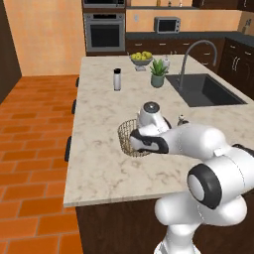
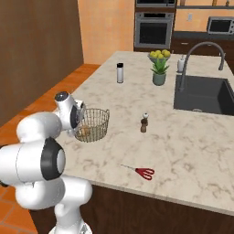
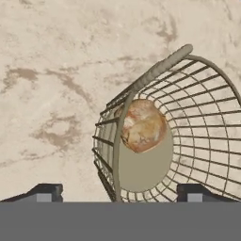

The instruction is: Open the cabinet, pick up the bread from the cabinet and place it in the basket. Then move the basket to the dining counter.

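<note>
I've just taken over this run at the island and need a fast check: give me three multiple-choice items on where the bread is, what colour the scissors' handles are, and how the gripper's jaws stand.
1. Where is the bread?
A. inside the basket
B. on the dining counter beside the sink
C. between the jaws

2. What colour are the handles of the scissors?
A. blue
B. red
C. black

3. How does the gripper stand?
A. shut on the basket's rim
B. shut on the bread
C. open

Key: 1 A, the roll lies on the basket's pale base; 2 B, red loops on the marbled top; 3 C, the fingertips stand wide apart in the hand view.
</note>
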Available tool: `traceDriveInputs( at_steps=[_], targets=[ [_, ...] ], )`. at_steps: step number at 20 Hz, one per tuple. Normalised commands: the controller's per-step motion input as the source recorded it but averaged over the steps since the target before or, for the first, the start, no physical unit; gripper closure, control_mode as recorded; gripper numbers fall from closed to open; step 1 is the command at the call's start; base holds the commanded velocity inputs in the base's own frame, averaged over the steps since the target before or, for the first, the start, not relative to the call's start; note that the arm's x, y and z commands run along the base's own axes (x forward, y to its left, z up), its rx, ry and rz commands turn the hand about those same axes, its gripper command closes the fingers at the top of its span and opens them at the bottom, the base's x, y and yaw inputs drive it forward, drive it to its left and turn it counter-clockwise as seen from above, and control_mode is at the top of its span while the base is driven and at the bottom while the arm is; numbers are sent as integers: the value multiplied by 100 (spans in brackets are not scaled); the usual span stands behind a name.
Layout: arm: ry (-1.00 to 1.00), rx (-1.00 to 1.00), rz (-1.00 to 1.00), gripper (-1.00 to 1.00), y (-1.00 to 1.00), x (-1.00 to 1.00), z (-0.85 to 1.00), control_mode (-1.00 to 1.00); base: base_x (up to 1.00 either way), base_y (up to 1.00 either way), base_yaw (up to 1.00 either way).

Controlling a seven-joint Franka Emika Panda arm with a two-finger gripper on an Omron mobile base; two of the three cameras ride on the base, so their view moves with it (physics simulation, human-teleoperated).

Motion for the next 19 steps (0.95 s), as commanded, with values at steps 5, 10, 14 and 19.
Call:
traceDriveInputs(
  at_steps=[5, 10, 14, 19],
  targets=[
    [5, 4, -8, -100, -8, -75, 93, -100, 0, 0, 0],
    [9, 27, -45, -100, -13, -100, 48, -100, 0, 0, 0],
    [0, 21, -58, -100, -1, -100, 6, -100, 0, 0, 0],
    [0, 15, -51, -100, -16, -100, 0, -100, 0, 0, 0]
  ],
)
